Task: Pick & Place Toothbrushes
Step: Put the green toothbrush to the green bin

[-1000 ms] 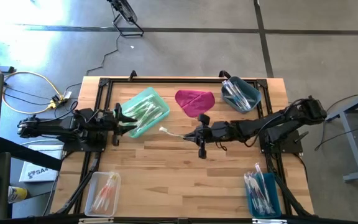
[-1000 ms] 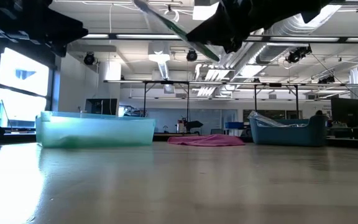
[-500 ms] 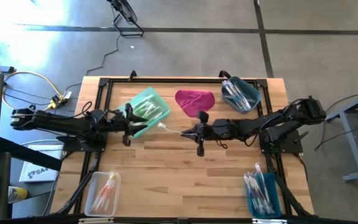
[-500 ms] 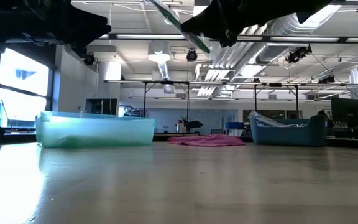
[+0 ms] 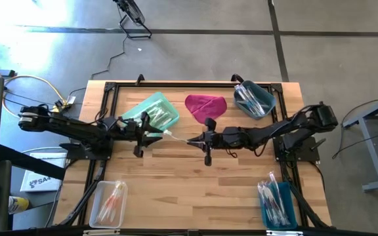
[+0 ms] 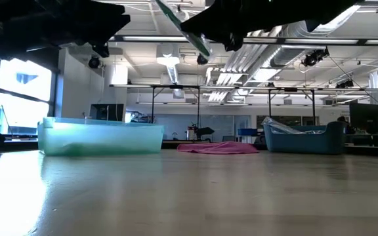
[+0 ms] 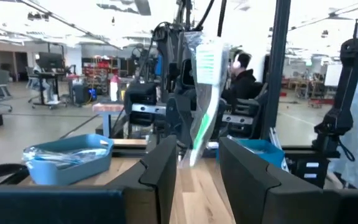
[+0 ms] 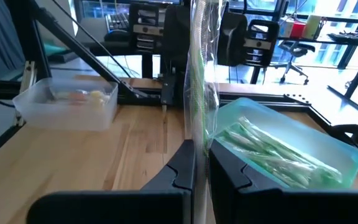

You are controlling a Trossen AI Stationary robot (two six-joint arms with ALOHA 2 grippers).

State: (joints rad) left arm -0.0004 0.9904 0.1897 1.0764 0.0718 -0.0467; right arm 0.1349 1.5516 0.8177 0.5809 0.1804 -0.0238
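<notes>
One toothbrush (image 5: 178,136) with a green handle, in a clear wrapper, hangs in the air over the table's middle. My right gripper (image 5: 190,139) is shut on it. It shows upright in the right wrist view (image 8: 197,74) and slanting in the low view (image 6: 184,27). My left gripper (image 5: 157,130) is open, its fingers level and pointing at the toothbrush's free end (image 7: 194,155). That end stands at the gap between the fingers, and I see no touch. Behind it, a green bin (image 5: 155,115) holds more green toothbrushes. My right gripper pinches the toothbrush's wrapper near one end (image 8: 199,140) between its two fingers. The fingers come about level from the table's right and lie roughly along the brush. The toothbrush sticks out past the fingertips toward the left gripper, lifted clear of the table.
A magenta cloth (image 5: 205,106) lies at the far middle. A blue bin (image 5: 253,98) with wrapped brushes stands at the far right. A clear bin (image 5: 110,202) sits near left and another blue bin (image 5: 275,202) near right. Bare wood lies between them.
My left gripper has gone toward the table's right, up to the toothbrush's free end, and has tipped up until it points level. Its fingers stay apart. My right gripper keeps its hold on the toothbrush over the table's middle.
</notes>
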